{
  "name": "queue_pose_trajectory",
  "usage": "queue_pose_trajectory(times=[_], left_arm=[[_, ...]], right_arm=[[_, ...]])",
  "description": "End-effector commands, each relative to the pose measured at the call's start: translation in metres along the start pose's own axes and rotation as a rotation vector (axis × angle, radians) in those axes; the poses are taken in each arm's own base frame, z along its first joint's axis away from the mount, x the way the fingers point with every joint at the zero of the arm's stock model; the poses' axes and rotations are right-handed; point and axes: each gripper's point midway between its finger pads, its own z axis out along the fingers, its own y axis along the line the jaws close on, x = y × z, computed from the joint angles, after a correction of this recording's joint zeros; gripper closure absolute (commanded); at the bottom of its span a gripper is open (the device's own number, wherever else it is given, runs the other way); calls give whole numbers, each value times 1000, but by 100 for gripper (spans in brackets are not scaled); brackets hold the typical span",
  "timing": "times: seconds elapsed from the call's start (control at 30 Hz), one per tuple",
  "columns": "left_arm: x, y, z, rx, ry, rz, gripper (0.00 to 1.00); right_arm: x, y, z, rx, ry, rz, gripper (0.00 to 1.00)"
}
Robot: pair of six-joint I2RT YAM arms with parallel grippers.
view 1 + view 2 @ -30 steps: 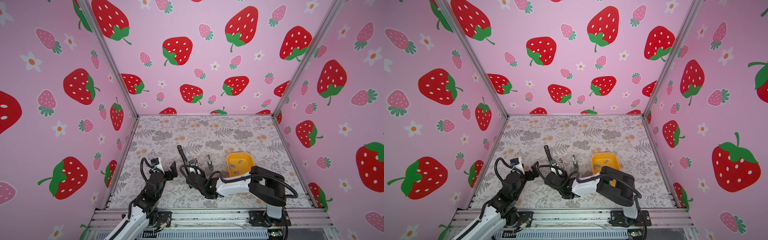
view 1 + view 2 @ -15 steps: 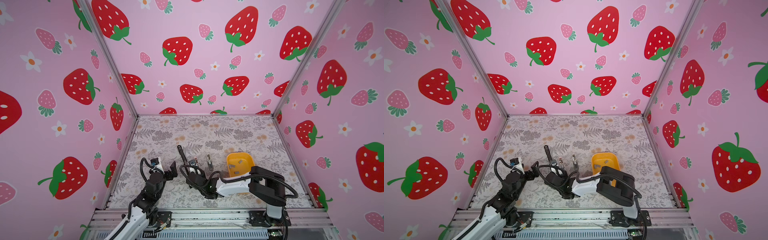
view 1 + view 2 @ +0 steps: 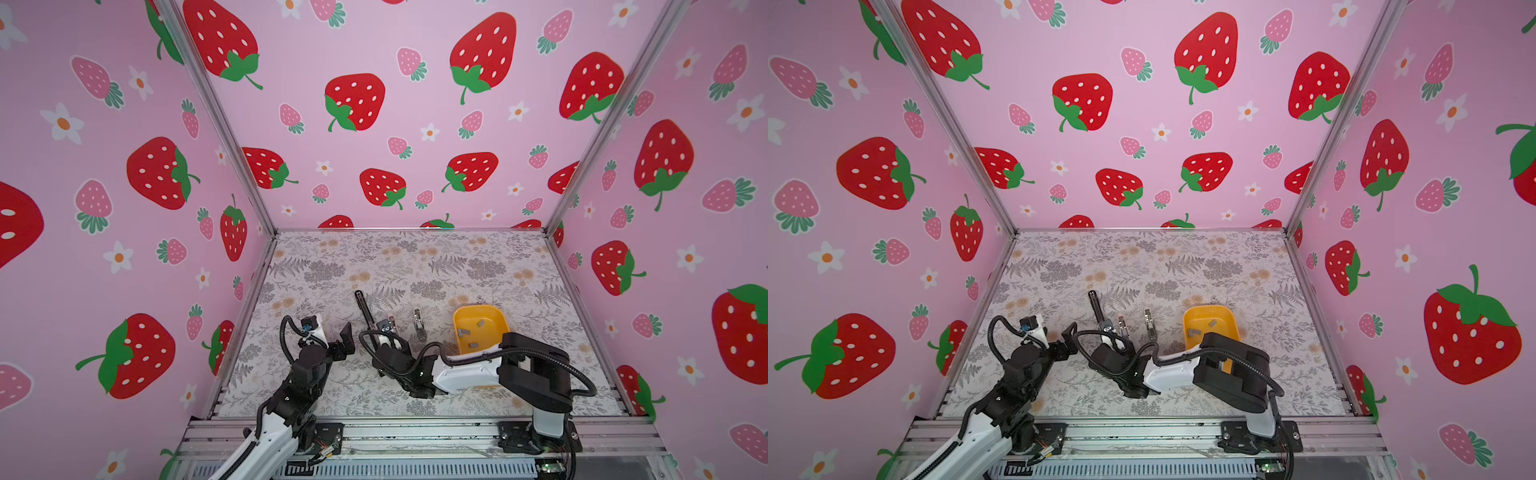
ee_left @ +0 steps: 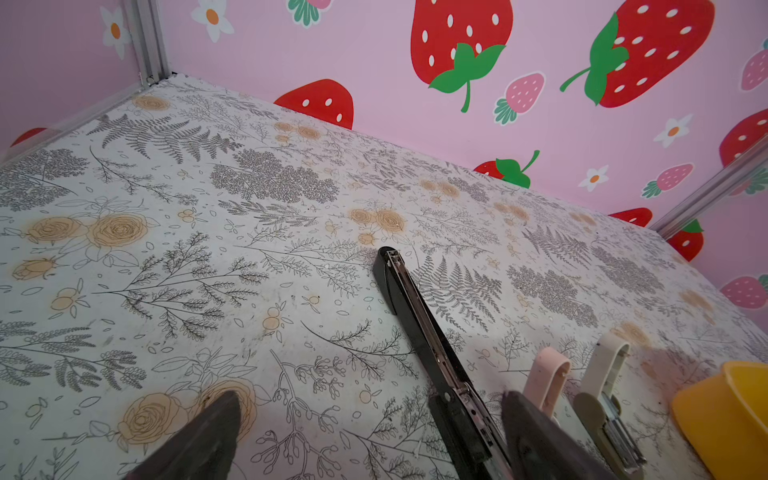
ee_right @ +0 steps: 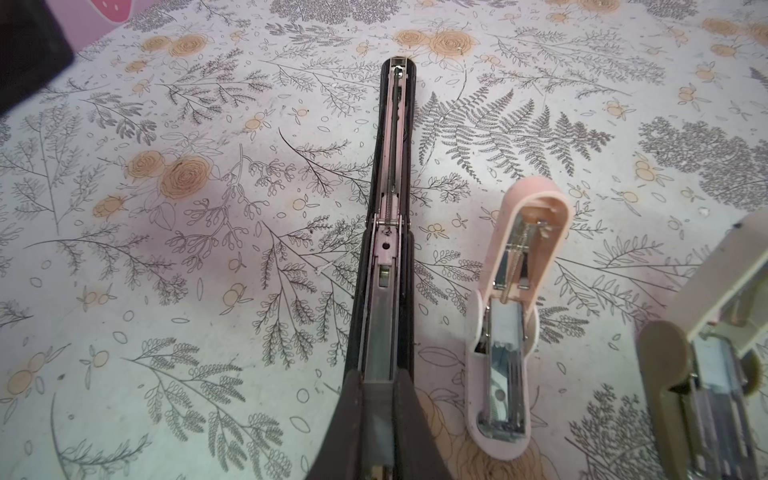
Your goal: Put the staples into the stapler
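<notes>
A long black stapler (image 5: pixel 388 208) lies opened flat on the floral table, its metal rail facing up; both top views show it (image 3: pixel 365 309) (image 3: pixel 1096 305). My right gripper (image 5: pixel 378 399) is shut on a small grey strip of staples (image 5: pixel 378 419), held right over the near end of the black stapler's rail. More staples (image 3: pixel 472 344) lie in the yellow bin (image 3: pixel 498 322). My left gripper (image 4: pixel 374 436) stands open and empty, just left of the black stapler (image 4: pixel 419 332). In a top view it (image 3: pixel 347 343) is beside the right gripper (image 3: pixel 381 337).
An open pink stapler (image 5: pixel 511 316) lies just right of the black one, and an open beige stapler (image 5: pixel 715 357) lies beyond it. The yellow bin (image 3: pixel 1229 322) stands further right, partly behind the right arm. Pink strawberry walls close in three sides.
</notes>
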Motion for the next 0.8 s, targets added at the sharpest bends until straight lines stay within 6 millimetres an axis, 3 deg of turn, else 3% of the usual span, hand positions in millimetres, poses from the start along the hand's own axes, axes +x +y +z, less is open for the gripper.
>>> queue_pose_trajectory(times=[0.0, 0.77], left_arm=[[0, 1, 0, -1, -4, -4, 1], [0, 1, 0, -1, -5, -4, 1]], right_arm=[[-20, 5, -12, -19, -44, 23, 96], [-10, 9, -4, -23, -24, 19, 96]])
